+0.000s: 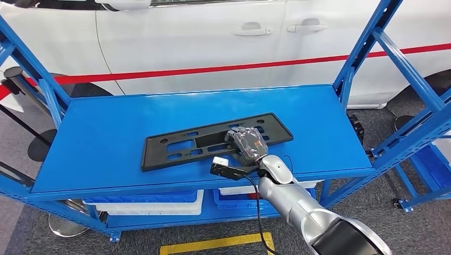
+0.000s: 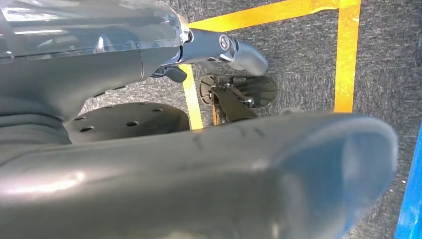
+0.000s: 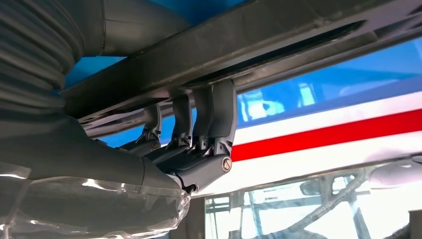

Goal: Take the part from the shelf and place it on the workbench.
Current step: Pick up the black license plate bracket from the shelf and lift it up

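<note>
Held above the blue shelf (image 1: 106,138), the black part (image 1: 175,146) looks light, stiff and thin. Your right hand (image 1: 247,144) curls its fingers (image 3: 211,119) over the part's near long edge; keep your grip there, watching for tilt.

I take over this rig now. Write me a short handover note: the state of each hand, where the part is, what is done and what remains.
Right hand: holds the black part, fingers hooked over its edge.
Left hand: hangs low over the floor, holding nothing visible.
Part: held in the right hand above the blue shelf.
Done: the reach, the grip and the lift.
Left: place the part on the workbench.
</note>
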Robot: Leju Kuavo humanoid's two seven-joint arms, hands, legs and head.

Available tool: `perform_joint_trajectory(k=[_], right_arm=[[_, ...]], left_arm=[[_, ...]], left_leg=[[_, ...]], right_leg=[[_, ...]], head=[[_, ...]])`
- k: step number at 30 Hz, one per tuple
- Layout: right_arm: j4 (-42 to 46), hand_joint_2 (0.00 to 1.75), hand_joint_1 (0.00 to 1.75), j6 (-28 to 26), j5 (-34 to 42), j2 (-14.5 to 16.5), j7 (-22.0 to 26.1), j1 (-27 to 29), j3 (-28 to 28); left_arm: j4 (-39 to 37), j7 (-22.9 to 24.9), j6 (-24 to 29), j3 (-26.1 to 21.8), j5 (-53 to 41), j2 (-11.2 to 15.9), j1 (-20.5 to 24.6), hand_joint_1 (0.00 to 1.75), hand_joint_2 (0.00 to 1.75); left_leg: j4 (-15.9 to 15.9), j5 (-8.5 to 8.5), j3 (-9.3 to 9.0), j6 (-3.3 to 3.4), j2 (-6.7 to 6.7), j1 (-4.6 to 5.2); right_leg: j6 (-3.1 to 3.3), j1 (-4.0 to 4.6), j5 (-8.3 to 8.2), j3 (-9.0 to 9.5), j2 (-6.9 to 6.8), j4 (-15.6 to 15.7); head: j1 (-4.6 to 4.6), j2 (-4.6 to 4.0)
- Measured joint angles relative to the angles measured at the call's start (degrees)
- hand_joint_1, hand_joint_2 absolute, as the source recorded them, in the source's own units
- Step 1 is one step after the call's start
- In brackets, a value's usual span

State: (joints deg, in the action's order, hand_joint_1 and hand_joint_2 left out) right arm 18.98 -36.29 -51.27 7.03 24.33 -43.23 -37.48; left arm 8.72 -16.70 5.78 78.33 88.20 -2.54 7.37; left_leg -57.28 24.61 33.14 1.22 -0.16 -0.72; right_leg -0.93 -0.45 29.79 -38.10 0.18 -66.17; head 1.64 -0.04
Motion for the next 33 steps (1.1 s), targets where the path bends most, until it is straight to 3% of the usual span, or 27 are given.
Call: perform_joint_trajectory(k=[2, 3, 4, 7, 9, 12, 14, 16, 17, 18, 19, 20, 21, 23, 24, 28, 30, 32, 33], right_arm=[[-0.13, 1.75, 1.56, -0.26, 0.18, -0.47, 0.4, 0.17, 0.11], [-0.17, 1.75, 1.62, -0.44, 0.24, -0.67, 0.63, 0.23, 0.14], [-0.19, 1.75, 1.66, -0.64, 0.28, -0.84, 0.82, 0.24, 0.17], [-0.19, 1.75, 1.74, -1.09, 0.23, -1.19, 0.87, 0.17, 0.31], [-0.19, 1.75, 1.75, -1.6, -0.11, -1.3, 0.84, 0.15, 0.36], [-0.19, 1.75, 1.75, -2.38, -0.72, -1.34, 0.73, 0.12, 0.37], [-0.19, 1.75, 1.75, -2.7, -1.04, -1.38, 0.58, 0.09, 0.37], [-0.23, 1.75, 1.75, -2.89, -1.55, -1.41, 0.48, 0.17, 0.37], [-0.27, 1.75, 1.75, -2.99, -1.79, -1.44, 0.45, 0.22, 0.37], [-0.31, 1.75, 1.75, -3.08, -1.96, -1.47, 0.42, 0.25, 0.37], [-0.34, 1.75, 1.75, -3.17, -2.06, -1.5, 0.37, 0.27, 0.37], [-0.35, 1.75, 1.75, -3.24, -2.14, -1.53, 0.29, 0.27, 0.37], [-0.35, 1.75, 1.75, -3.29, -2.22, -1.55, 0.21, 0.27, 0.37], [-0.35, 1.75, 1.75, -3.42, -2.37, -1.61, -0.03, 0.26, 0.37], [-0.36, 1.75, 1.75, -3.48, -2.43, -1.65, -0.13, 0.26, 0.37], [-0.41, 1.75, 1.75, -3.61, -2.48, -1.87, -0.2, 0.26, 0.37], [-0.46, 1.75, 1.75, -3.66, -2.48, -2.0, -0.2, 0.3, 0.37], [-0.54, 1.75, 1.75, -3.77, -2.49, -2.09, -0.19, 0.44, 0.37], [-0.57, 1.75, 1.75, -3.82, -2.49, -2.12, -0.18, 0.52, 0.38]], left_arm=[[0.0, -0.02, -0.04, 0.01, -0.01, -0.03, -0.06, 0.0, 0.0], [0.0, -0.02, -0.05, 0.01, -0.01, -0.04, -0.11, 0.0, 0.0], [0.0, -0.03, -0.05, 0.01, -0.01, -0.05, -0.12, 0.0, 0.0], [0.0, -0.08, -0.02, 0.01, -0.03, -0.16, -0.06, 0.0, 0.0], [0.0, -0.13, 0.01, 0.01, -0.03, -0.22, -0.04, 0.0, 0.0], [0.0, -0.15, 0.04, 0.01, -0.03, -0.26, -0.05, 0.0, 0.0], [0.0, -0.2, 0.05, 0.01, -0.03, -0.26, -0.06, 0.0, 0.0], [0.0, -0.22, 0.05, 0.01, -0.02, -0.26, -0.09, 0.0, 0.0], [0.0, -0.22, 0.05, 0.01, -0.01, -0.26, -0.12, 0.0, 0.0], [0.0, -0.22, 0.05, 0.01, -0.01, -0.26, -0.17, 0.0, 0.0], [0.0, -0.22, 0.05, 0.01, -0.01, -0.26, -0.19, 0.0, 0.0], [0.0, -0.24, 0.05, 0.01, -0.01, -0.26, -0.19, 0.0, 0.0], [0.0, -0.25, 0.05, 0.01, -0.01, -0.26, -0.17, 0.0, 0.0], [0.0, -0.28, 0.05, 0.01, 0.0, -0.26, -0.04, 0.0, 0.0], [0.0, -0.29, 0.05, 0.01, 0.0, -0.26, 0.0, 0.0, 0.0], [0.0, -0.3, 0.08, 0.01, 0.01, -0.32, -0.06, 0.0, 0.0], [0.0, -0.31, 0.07, 0.01, 0.0, -0.4, 0.05, 0.0, 0.0], [0.0, -0.3, 0.07, 0.01, -0.01, -0.42, 0.06, 0.0, 0.0], [0.0, -0.3, 0.07, 0.01, -0.02, -0.42, 0.03, 0.0, 0.0]], left_leg=[[-0.06, -0.03, 0.15, 0.13, 0.0, 0.02], [-0.12, -0.02, 0.17, 0.12, -0.02, 0.02], [-0.19, 0.02, 0.13, 0.07, -0.05, 0.01], [-0.66, 0.41, 0.01, -0.45, -0.21, 0.09], [-0.92, 0.61, 0.17, -1.02, -0.28, 0.27], [-0.98, 0.81, 0.17, -1.97, -0.26, 0.17], [-4.18, 3.04, 1.46, -2.53, -0.2, 0.02], [-11.46, 6.83, 4.73, -2.92, -0.15, -0.07], [-15.01, 8.15, 6.39, -3.05, -0.15, -0.1], [-16.99, 8.44, 7.35, -3.11, -0.15, -0.1], [-16.88, 7.65, 7.33, -3.09, -0.14, -0.1], [-14.34, 5.83, 6.15, -3.0, -0.13, -0.1], [-10.21, 3.59, 4.18, -2.82, -0.1, -0.1], [-3.07, 1.09, 0.77, -2.29, -0.09, 0.11], [-1.42, 0.81, 0.04, -2.01, -0.11, 0.23], [-0.37, 0.35, -0.15, -0.56, -0.07, 0.15], [0.03, -0.01, -0.16, 0.05, 0.04, 0.0], [0.0, -0.07, 0.07, 0.22, 0.04, 0.1], [-0.05, -0.07, 0.13, 0.23, 0.03, 0.13]], right_leg=[[-0.3, -0.12, 2.87, -3.41, -0.01, -7.17], [-0.4, -0.21, 2.88, -4.12, -0.02, -8.64], [-0.43, -0.32, 1.72, -3.65, -0.04, -7.73], [-0.1, -0.41, -3.5, 1.87, -0.14, 3.4], [0.38, -0.23, -4.29, 3.51, -0.1, 7.04], [1.35, -0.1, -4.5, 3.65, -0.08, 7.5], [2.05, -0.31, -4.78, 3.85, -0.18, 7.94], [2.37, -0.3, -4.85, 3.81, -0.21, 7.99], [2.39, -0.26, -4.85, 3.78, -0.2, 7.97], [2.4, -0.23, -4.83, 3.78, -0.19, 7.93], [2.39, -0.22, -4.81, 3.8, -0.17, 7.89], [2.35, -0.23, -4.77, 3.87, -0.13, 7.83], [2.27, -0.23, -4.71, 3.94, -0.09, 7.76], [1.86, -0.04, -4.59, 3.89, 0.01, 7.56], [1.58, 0.04, -4.61, 3.8, 0.06, 7.52], [0.31, -0.03, -4.19, 3.41, 0.1, 6.97], [-0.15, -0.17, -1.21, 1.19, 0.06, 2.19], [-0.46, -0.25, 2.32, -2.62, 0.03, -5.61], [-0.55, -0.29, 2.98, -3.92, 0.02, -8.25]], head=[[-0.01, 0.0], [-0.01, 0.0], [-0.02, 0.0], [-0.01, 0.0], [0.03, 0.0], [0.05, 0.0], [0.11, 0.0], [0.17, 0.0], [0.16, 0.0], [0.16, 0.0], [0.16, 0.0], [0.16, 0.0], [0.17, -0.01], [0.15, -0.01], [0.13, -0.01], [0.06, 0.0], [-0.02, 0.0], [-0.06, 0.0], [-0.06, 0.0]])
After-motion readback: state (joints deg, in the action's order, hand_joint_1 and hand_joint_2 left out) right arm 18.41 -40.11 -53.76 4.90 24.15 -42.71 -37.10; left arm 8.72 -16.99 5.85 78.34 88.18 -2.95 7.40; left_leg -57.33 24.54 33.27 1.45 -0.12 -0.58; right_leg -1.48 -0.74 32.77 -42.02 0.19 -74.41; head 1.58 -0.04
